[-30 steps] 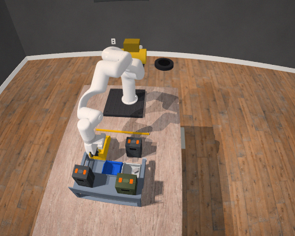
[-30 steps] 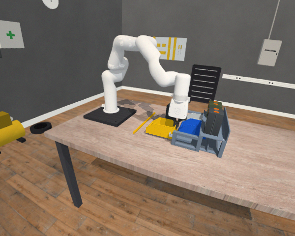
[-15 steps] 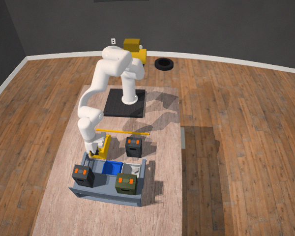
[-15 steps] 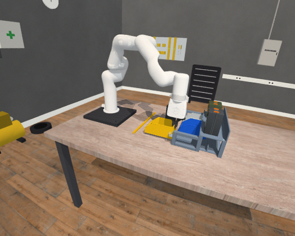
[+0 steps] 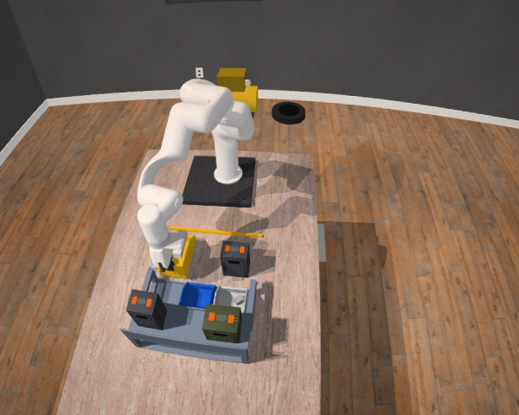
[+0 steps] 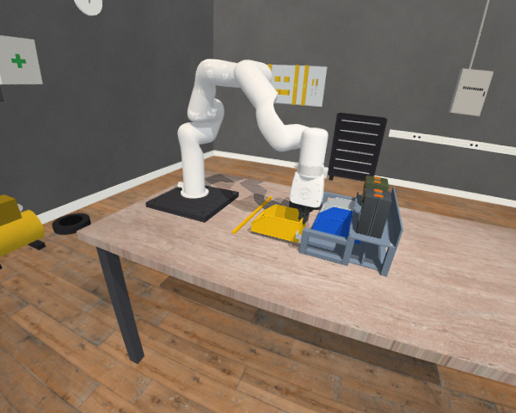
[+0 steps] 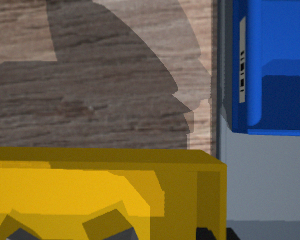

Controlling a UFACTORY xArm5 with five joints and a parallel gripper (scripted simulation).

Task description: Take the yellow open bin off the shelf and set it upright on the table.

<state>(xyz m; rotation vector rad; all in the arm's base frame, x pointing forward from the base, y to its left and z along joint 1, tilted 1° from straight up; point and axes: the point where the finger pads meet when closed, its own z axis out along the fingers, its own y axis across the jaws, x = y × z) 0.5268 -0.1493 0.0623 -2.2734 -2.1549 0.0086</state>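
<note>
The yellow open bin [image 5: 183, 258] is off the shelf, upright, just behind the shelf's left end, at or barely above the table; I cannot tell which. It also shows in the exterior view [image 6: 278, 221] and fills the lower part of the wrist view [image 7: 105, 195]. My gripper [image 5: 166, 264] points down and is shut on the bin's wall at the end nearest the shelf [image 6: 304, 214]. The fingertips are mostly hidden. The blue bin [image 5: 198, 295] and a grey bin [image 5: 233, 296] stand in the grey shelf [image 5: 192, 315].
A black case [image 5: 145, 309] and a green case [image 5: 222, 322] stand on the shelf's front. Another black case [image 5: 235, 258] stands on the table right of the yellow bin. A thin yellow rod [image 5: 214, 231] lies behind them. The arm's black base plate [image 5: 219, 181] is farther back.
</note>
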